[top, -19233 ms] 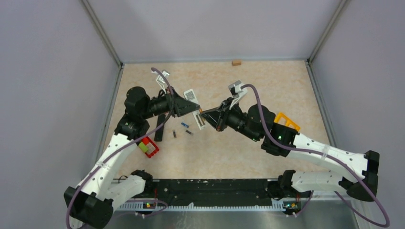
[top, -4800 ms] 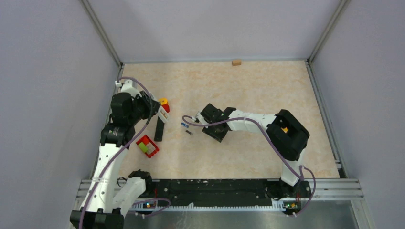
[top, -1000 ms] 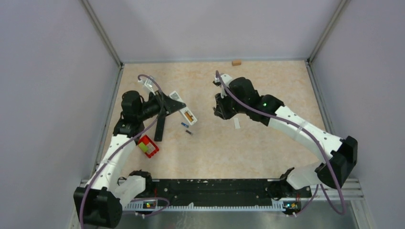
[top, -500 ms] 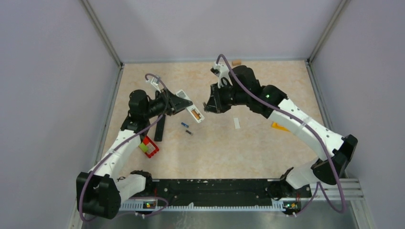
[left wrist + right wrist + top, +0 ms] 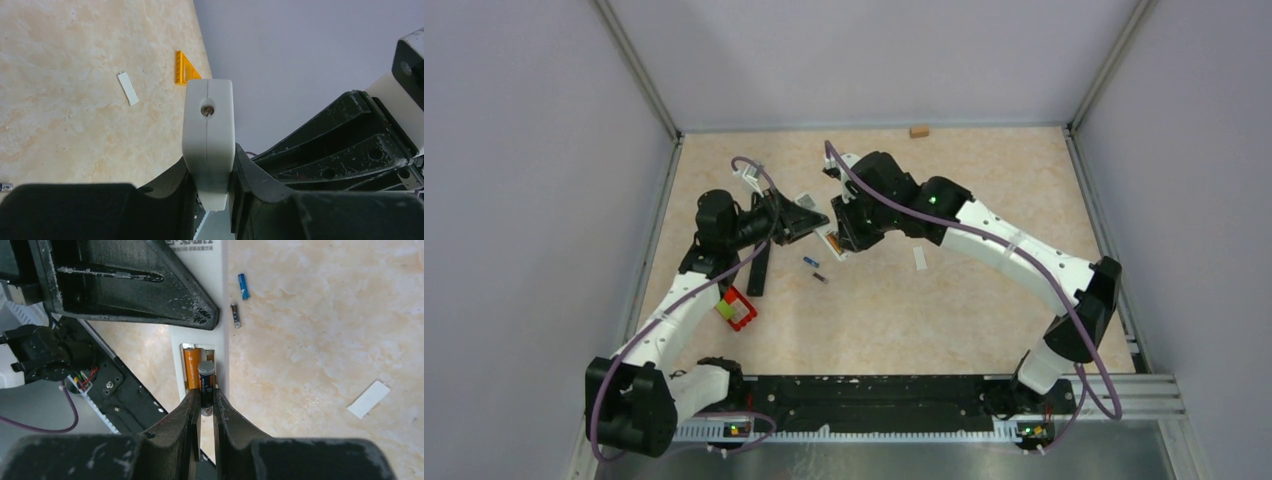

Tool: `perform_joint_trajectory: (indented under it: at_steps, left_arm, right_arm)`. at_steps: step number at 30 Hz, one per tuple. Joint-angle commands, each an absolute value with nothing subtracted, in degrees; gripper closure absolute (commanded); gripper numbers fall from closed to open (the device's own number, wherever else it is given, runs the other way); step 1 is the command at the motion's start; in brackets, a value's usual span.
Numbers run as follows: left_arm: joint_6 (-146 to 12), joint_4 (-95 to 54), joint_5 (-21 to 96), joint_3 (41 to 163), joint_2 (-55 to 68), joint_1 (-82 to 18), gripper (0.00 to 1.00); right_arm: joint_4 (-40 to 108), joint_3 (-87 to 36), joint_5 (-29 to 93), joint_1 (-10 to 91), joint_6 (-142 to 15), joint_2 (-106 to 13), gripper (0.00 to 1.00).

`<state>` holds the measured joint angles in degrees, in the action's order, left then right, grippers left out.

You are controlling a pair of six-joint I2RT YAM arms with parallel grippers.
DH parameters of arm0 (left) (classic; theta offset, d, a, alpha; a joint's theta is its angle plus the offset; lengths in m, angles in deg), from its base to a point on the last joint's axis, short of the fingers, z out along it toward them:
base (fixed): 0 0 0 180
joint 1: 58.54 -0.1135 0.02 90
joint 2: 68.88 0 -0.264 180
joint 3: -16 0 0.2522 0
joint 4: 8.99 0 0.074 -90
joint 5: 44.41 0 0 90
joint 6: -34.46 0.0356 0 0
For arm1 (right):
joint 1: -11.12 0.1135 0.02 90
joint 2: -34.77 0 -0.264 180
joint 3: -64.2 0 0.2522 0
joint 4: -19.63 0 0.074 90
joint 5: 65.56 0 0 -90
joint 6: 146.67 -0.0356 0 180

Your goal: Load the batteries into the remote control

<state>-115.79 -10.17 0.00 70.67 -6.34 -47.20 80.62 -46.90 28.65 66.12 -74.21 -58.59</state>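
Right now, the right gripper (image 5: 205,396) is pinching a dark battery (image 5: 206,382) across its middle, fingers pressed onto its round sides, directly over the open bay (image 5: 197,347) of the white remote control (image 5: 200,336). An orange battery (image 5: 191,371) already lies in the bay, just beside it. The left gripper (image 5: 210,172) clamps the remote control by its front and back faces and holds it above the counter (image 5: 984,180). A blue battery (image 5: 242,286) and a loose dark battery (image 5: 235,315) lie on the counter near each other, apart from the remote control.

The held battery is likely light, rigid and smooth, so it could slip or roll. A hold across the middle leaves both ends free to meet the contacts. Its long axis runs along the remote control's length, parallel to the orange battery, with its flat grey end pointing toward the left gripper. It looks slightly tipped, and whether it is seated cannot be told. The remote control's long axis runs from the left gripper out toward the right arm.
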Motion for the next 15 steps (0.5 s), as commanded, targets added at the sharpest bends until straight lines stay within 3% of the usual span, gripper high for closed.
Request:
perform_joint_trajectory:
  at_steps: [1, 15]
  left_arm:
    - [-115.5, -6.5, -1.0, 70.7, -6.8, -47.0, 1.0]
    - [-116.2, -5.9, -1.3, 72.1, -5.3, -47.0, 1.0]
  right_arm:
    - [83.6, -52.4, 24.7, 66.7, -71.9, -59.5, 0.85]
    - [87.3, -56.0, 24.2, 67.2, -70.0, -62.2, 0.81]
